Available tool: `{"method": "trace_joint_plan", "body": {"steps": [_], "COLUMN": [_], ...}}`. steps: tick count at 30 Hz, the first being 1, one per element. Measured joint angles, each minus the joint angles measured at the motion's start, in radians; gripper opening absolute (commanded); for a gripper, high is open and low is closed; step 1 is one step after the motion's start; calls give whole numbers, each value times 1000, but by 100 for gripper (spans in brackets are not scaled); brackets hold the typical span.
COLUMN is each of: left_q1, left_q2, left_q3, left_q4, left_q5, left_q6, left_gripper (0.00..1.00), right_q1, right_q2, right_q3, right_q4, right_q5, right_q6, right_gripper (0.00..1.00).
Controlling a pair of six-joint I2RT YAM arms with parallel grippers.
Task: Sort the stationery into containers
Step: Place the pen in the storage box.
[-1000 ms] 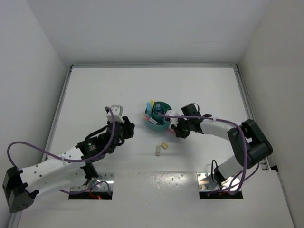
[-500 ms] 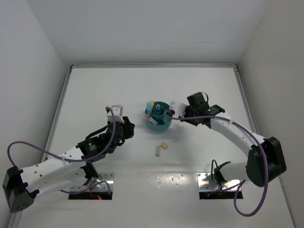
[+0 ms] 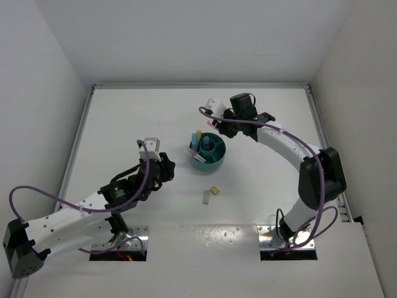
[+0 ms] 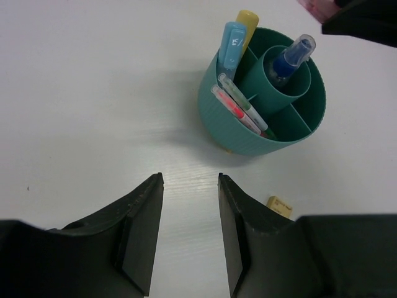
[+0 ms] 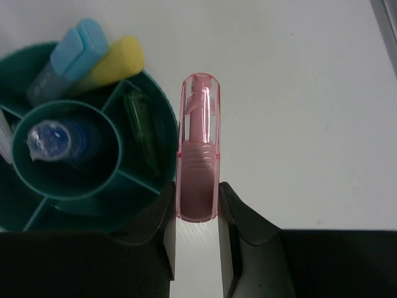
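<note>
The round teal organiser (image 3: 208,162) stands mid-table. In the right wrist view my right gripper (image 5: 197,189) is shut on a stubby pink marker (image 5: 197,143), held just above and beside the organiser's rim (image 5: 166,146). The organiser holds a light-blue marker (image 5: 68,53), a yellow marker (image 5: 115,62), a green marker (image 5: 141,121) and a clear-blue pen (image 5: 49,138) in the central cup. In the left wrist view, thin pink and grey pens (image 4: 239,108) lean in another compartment. My left gripper (image 4: 190,180) is open and empty, near-left of the organiser (image 4: 236,139).
A tan eraser (image 3: 214,190) and a grey eraser (image 3: 205,197) lie on the table just in front of the organiser. The tan eraser also shows in the left wrist view (image 4: 280,206), beside my right finger. White walls enclose the table on three sides.
My right arm has swung from the near-right of the organiser round to its far-right side, carrying the pink marker. The left arm has not moved.
</note>
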Motion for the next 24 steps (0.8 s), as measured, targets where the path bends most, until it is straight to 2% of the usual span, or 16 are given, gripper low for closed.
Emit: {"method": "trace_joint_plan", "body": {"steps": [5, 13, 20, 24], "left_q1": [0, 0, 0, 0], "left_q2": [-16, -13, -10, 7], "left_q3": [0, 0, 0, 0], "left_q4": [-2, -4, -4, -1], "left_q5": [0, -1, -1, -1], "left_q6": [0, 0, 0, 0], "left_gripper": [46, 46, 46, 46], "right_q1": [0, 0, 0, 5], "right_q2": [68, 102, 101, 100], "right_q3": [8, 12, 38, 116], "right_q4": [45, 56, 8, -106], "right_q5": [-105, -159, -43, 50], "right_q6": [60, 61, -72, -215], "right_gripper": [0, 1, 3, 7]}}
